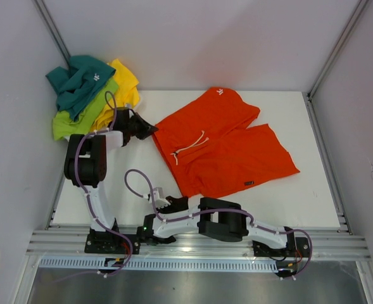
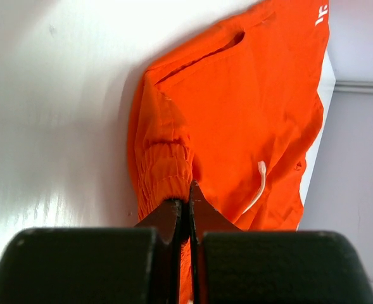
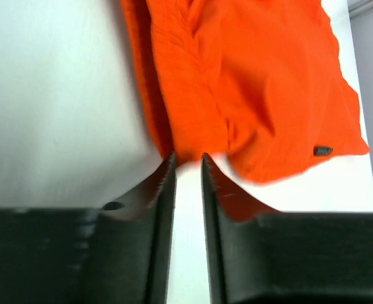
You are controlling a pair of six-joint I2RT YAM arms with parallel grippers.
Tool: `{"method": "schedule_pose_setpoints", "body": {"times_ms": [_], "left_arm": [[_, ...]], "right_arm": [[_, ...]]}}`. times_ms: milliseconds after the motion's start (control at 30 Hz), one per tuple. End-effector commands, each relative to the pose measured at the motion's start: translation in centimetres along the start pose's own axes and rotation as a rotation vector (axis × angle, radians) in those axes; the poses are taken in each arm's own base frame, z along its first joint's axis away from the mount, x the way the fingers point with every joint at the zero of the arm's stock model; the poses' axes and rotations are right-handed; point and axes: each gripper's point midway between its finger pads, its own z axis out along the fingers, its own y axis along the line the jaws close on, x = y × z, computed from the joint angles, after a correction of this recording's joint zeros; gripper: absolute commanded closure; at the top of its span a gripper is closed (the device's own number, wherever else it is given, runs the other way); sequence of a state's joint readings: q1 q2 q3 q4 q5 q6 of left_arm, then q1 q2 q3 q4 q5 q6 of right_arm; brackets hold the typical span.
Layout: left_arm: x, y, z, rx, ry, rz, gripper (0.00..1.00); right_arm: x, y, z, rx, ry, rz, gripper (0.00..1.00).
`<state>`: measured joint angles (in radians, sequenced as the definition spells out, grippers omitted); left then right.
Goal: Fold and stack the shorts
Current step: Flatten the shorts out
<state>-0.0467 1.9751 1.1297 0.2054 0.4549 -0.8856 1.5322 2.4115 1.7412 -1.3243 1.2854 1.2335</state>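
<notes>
A: any readable label on the orange shorts [image 1: 227, 149]?
B: nope, white logo [image 1: 220, 92] and dark tag [image 3: 323, 151] are illegible. They're flat on the tabletop [image 1: 313, 190]. The left end effector [image 2: 189, 190] is closed at the waistband, and the right end effector [image 3: 187, 161] is slightly parted, empty.

I see my left arm [image 1: 85, 161] and right arm [image 1: 221, 225]: white links, black motor housings, looping purple cables [image 1: 125, 179], black tapered left pincer [image 2: 189, 190].

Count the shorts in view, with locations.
4: orange shorts spread in the middle of the table; teal shorts, lime green shorts and yellow shorts heaped at its far left corner. More may be hidden under that heap.
</notes>
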Motion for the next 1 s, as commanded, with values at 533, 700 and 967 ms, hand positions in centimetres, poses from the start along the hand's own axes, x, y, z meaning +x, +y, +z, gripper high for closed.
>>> {"method": "schedule_pose_setpoints", "body": {"times_ms": [533,700,967], "left_arm": [[-4.4,-0.9,-0.8,-0.022,-0.098,0.11,0.65],[-4.8,-0.5,-1.5,-0.062,-0.099,0.122,0.33],[-4.7,-0.9,-4.0,-0.094,-0.134,0.15,0.12]], "right_arm": [[-5.6,2.7,-4.1,-0.481,0.095,0.101,0.31],[-7.2,0.7,-3.5,-0.636,0.159,0.235,0.3],[-7.7,-5.4,1.5,-0.65,0.217,0.424,0.32]]}}
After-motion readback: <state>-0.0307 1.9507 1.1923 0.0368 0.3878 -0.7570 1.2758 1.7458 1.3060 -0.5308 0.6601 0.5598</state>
